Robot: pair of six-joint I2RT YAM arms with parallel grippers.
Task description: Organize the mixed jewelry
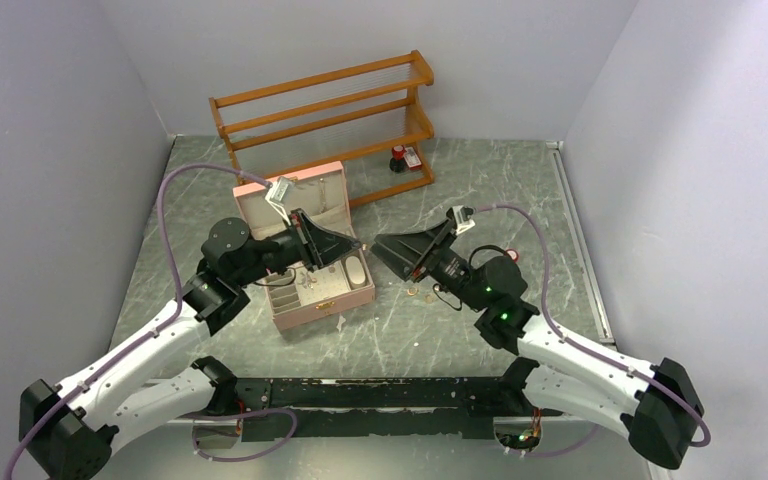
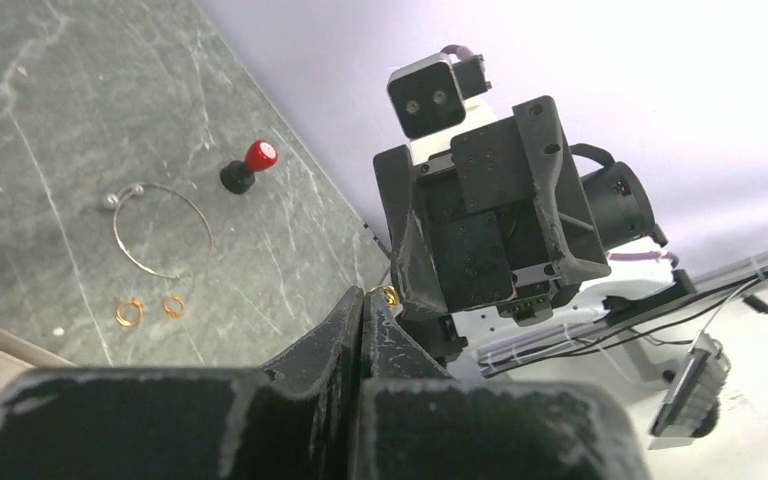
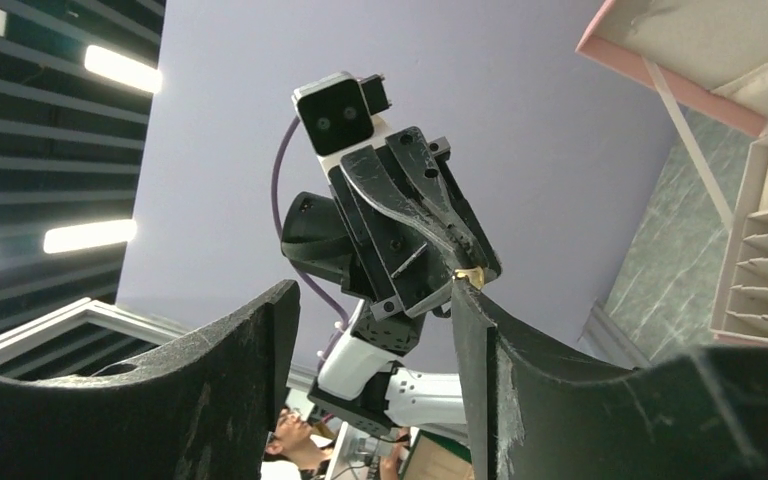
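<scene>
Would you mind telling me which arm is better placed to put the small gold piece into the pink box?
Left, probably. The left gripper is shut on the gold piece and reaches across the open pink box; the right gripper stands open and empty beside it.

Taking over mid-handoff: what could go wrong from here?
1. The left gripper pinches the gold piece only at its very tips; it could slip out and fall.
2. The open right gripper has one finger right beside the piece; a nudge might knock it loose before it closes.
</scene>
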